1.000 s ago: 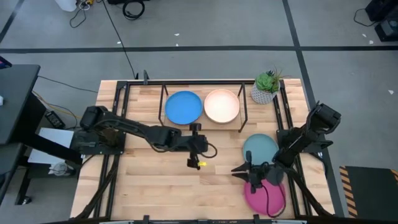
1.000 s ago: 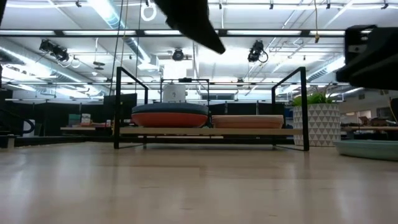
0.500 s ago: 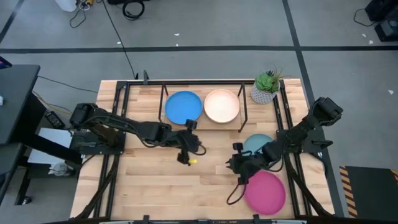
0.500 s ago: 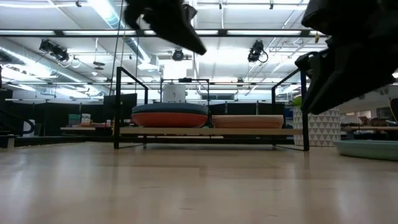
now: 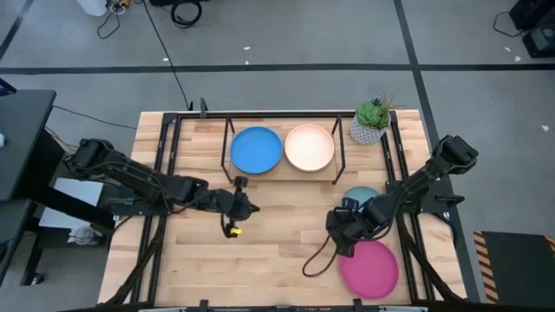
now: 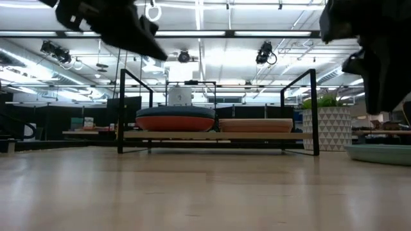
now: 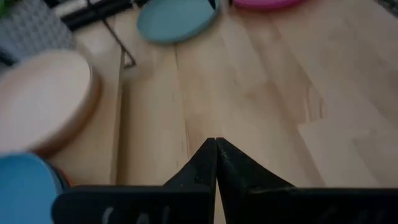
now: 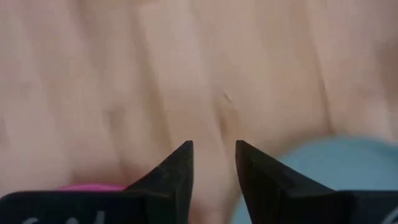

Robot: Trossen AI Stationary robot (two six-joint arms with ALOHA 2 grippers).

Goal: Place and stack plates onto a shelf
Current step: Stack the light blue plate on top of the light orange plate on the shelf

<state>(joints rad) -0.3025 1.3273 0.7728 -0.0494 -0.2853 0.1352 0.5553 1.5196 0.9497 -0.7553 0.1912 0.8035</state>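
Observation:
The shelf (image 5: 282, 170) stands at the table's far side. It holds a stack topped by a bright blue plate (image 5: 256, 149), with an orange plate (image 6: 174, 121) under it in the low view, and beside it a peach plate (image 5: 310, 147). A pale teal plate (image 5: 360, 199) and a magenta plate (image 5: 371, 269) lie flat on the table's right part. My left gripper (image 5: 243, 210) hovers shut over mid-table, left of centre. My right gripper (image 5: 340, 236) hovers over bare wood between the teal and magenta plates, its fingers (image 8: 186, 152) slightly apart.
A small white pot with a green plant (image 5: 371, 121) stands at the shelf's right end. Black rails run along the table's left and right sides (image 5: 401, 173). A dark cable (image 5: 316, 264) loops below my right gripper. Bare wood lies in front of the shelf.
My left gripper has drawn back from mid-table toward the table's left edge. My right gripper has moved off the magenta plate's far-left rim toward the far edge and now hangs beside the pale teal plate. The plates have stayed where they were.

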